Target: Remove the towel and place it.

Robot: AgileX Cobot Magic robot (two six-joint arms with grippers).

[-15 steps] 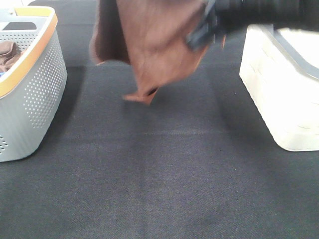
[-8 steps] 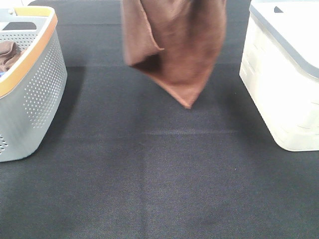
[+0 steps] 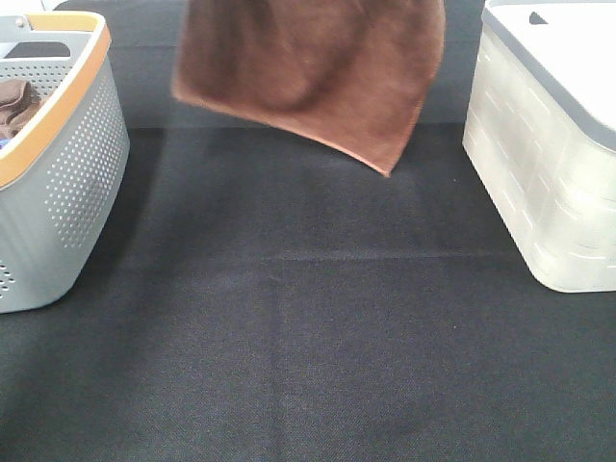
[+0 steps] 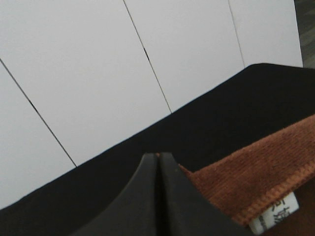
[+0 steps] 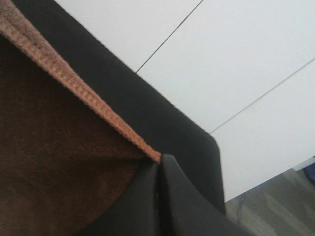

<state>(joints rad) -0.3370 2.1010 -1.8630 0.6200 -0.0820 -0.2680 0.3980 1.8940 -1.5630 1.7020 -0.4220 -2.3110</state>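
At the top centre of the exterior view, the towel (image 3: 308, 67) hangs in the air, spread wide. It is clear of the black table (image 3: 308, 337) and lies between the grey basket (image 3: 67, 192) at the left edge and the white bin (image 3: 549, 192) at the right edge. A darker cloth (image 3: 14, 106) sits bunched inside the basket. Neither arm shows in this view.

In the wrist views, the left gripper (image 4: 158, 187) has its jaws pressed together on one hemmed corner, with a small white label (image 4: 278, 216) near it. The right gripper (image 5: 158, 191) is likewise clamped on another corner, right where the stitched hem ends.

The removal looks finished and the carry is in hand, so placing is what remains. The next move seems to call for both arms to lower together and keep the cloth taut, so that it lands flat rather than folding under itself. Where it should go cannot be told from here.

The towel's broad span runs left to right across the frame. Its top edge is cut off above. The lower hem slants from the upper left down to a single low corner right of centre, which points down at the table.
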